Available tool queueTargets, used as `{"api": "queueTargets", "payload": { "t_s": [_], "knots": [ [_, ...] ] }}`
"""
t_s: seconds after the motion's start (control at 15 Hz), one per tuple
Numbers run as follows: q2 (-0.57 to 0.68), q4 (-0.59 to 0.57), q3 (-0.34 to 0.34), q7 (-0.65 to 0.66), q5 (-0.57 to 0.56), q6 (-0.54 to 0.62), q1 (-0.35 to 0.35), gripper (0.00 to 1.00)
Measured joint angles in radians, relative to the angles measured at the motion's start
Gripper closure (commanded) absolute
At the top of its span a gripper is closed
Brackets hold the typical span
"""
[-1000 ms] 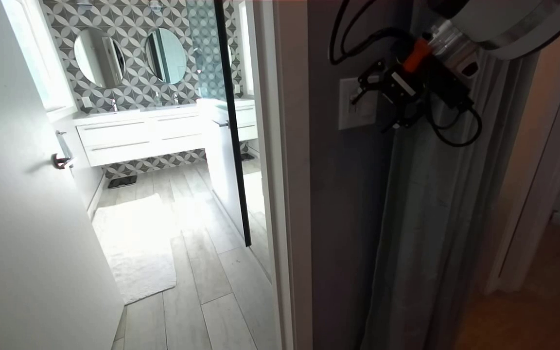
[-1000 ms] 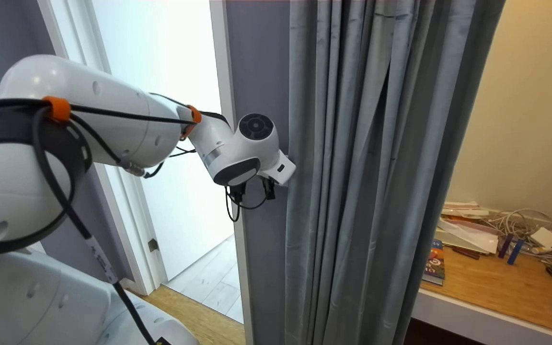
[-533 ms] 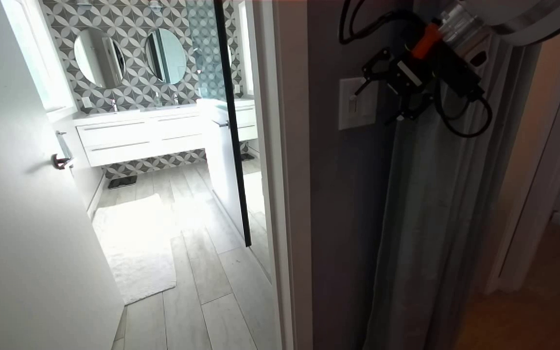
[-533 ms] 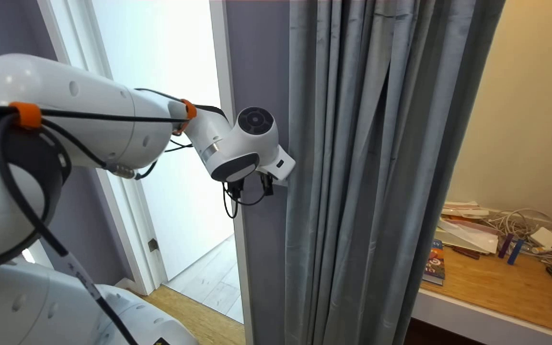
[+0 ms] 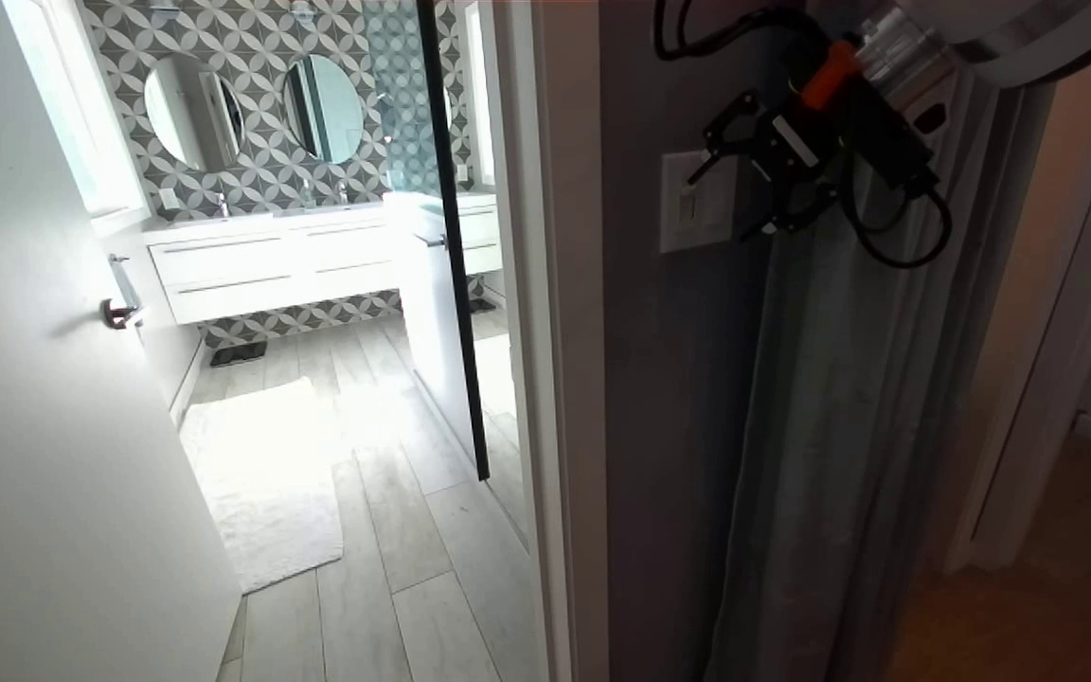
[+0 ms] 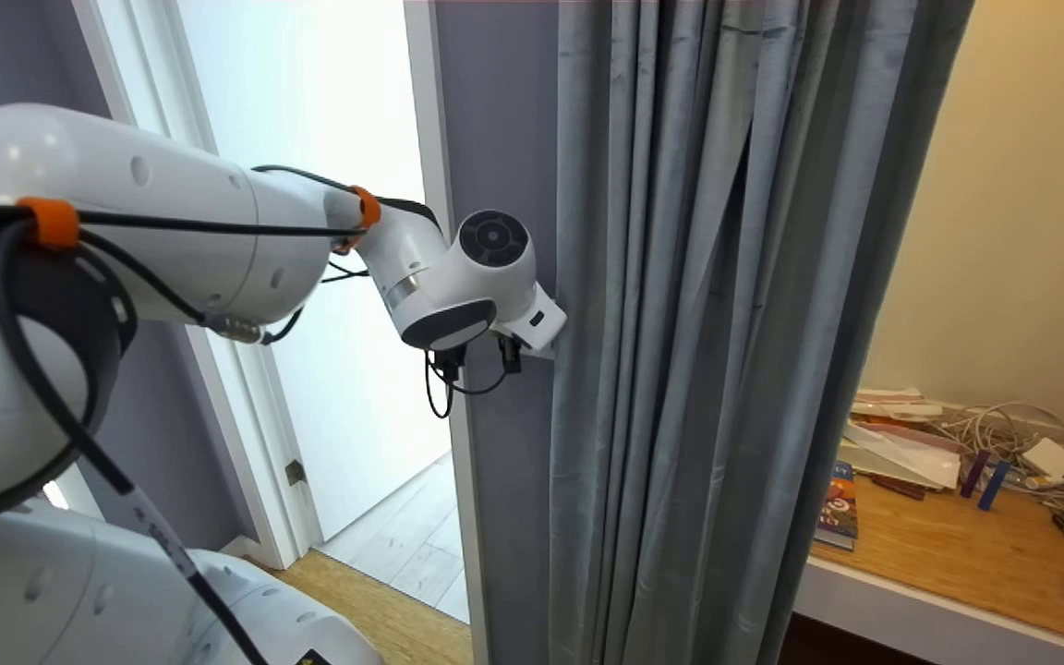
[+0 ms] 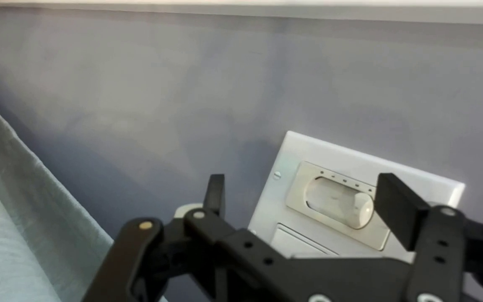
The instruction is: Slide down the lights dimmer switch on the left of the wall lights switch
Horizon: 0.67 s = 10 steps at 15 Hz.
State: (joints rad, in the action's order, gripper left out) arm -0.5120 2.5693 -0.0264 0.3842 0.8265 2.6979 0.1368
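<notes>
The gripper (image 7: 304, 199), spread, seems in place; in wrist view, the dimmer knob (image 7: 364, 210) sits at four o'clock of its slot (image 7: 329, 199): sliding probably remains.

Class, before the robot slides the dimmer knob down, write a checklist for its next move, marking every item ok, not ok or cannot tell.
1. Dimmer knob at the upper end of its slot, with room to slide down: ok.
2. Tool open and holding nothing: ok.
3. Finger lined up at the knob's upper side, as it appears in the wrist view: ok.
4. Finger touching the knob: cannot tell; no picture settles contact.
5. Light switch free of the tool: cannot tell; the tool hides part of it in the wrist view.
6. Curtain free of the tool: cannot tell; the tool overlaps its edge in an exterior view, depth unclear.
</notes>
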Motion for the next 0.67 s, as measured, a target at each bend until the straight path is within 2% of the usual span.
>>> {"api": "queueTargets", "payload": {
  "t_s": [0.2, 0.27, 0.4, 0.47, 0.53, 0.67],
  "knots": [
    [0.002, 0.000, -0.001, -0.029, 0.050, 0.017, 0.003, 0.17],
    [0.002, 0.000, -0.002, -0.039, 0.066, 0.024, 0.003, 0.23],
    [0.002, 0.000, 0.000, -0.060, 0.097, 0.045, 0.007, 0.24],
    [0.002, -0.001, 0.002, -0.071, 0.112, 0.057, 0.015, 0.37],
    [0.002, -0.001, 0.004, -0.080, 0.124, 0.065, 0.023, 0.37],
    [0.005, -0.004, 0.006, -0.097, 0.151, 0.078, 0.040, 0.46]
  ]
}}
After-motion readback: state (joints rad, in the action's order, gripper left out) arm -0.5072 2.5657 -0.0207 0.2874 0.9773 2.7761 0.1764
